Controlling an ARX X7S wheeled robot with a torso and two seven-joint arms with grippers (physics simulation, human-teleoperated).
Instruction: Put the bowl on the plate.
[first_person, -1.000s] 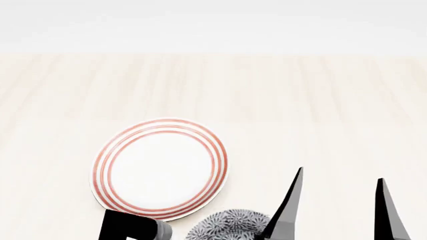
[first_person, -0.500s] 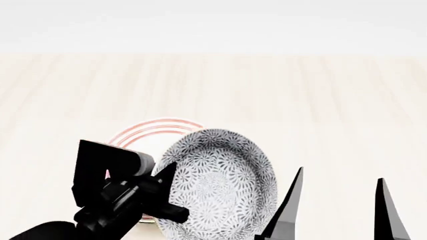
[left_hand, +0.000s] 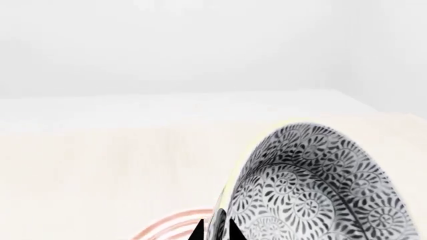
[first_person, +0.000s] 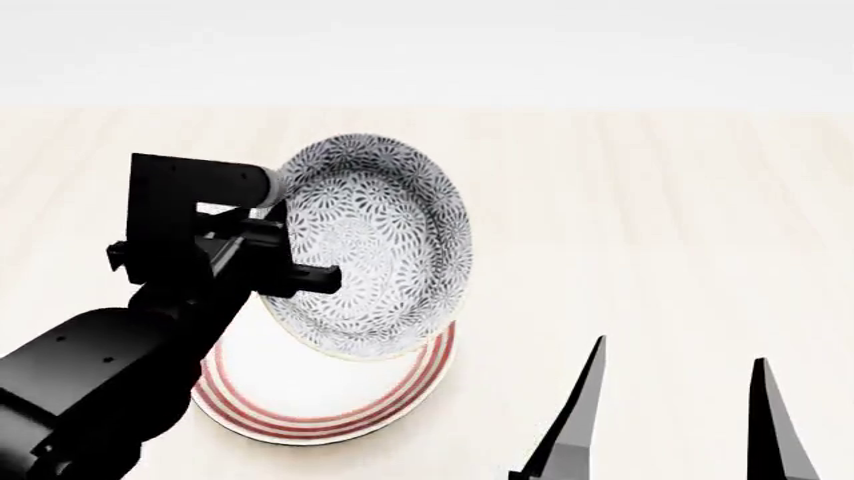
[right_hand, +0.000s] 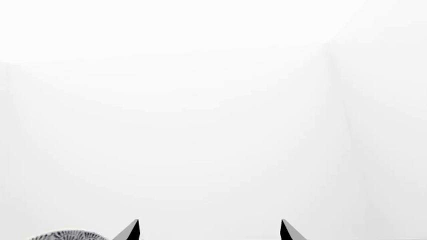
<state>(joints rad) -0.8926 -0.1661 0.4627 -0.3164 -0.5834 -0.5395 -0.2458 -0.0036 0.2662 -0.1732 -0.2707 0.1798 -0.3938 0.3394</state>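
Patterned bowl (first_person: 380, 250) pinched in left claw (first_person: 314, 277)

My left fingers (first_person: 314, 275) pinch the bowl (first_person: 371, 245) by its left rim, tilted steeply on edge above the plate (first_person: 320, 405). Bowl and arm together block the near-left of the worktop (first_person: 667, 200); only the plate's near part shows past them. Everything to the right of the bowl lies bare, out to the far edge. My right fingers (first_person: 674, 420) hang spread at the near right, well apart from the bowl, with open worktop ahead.
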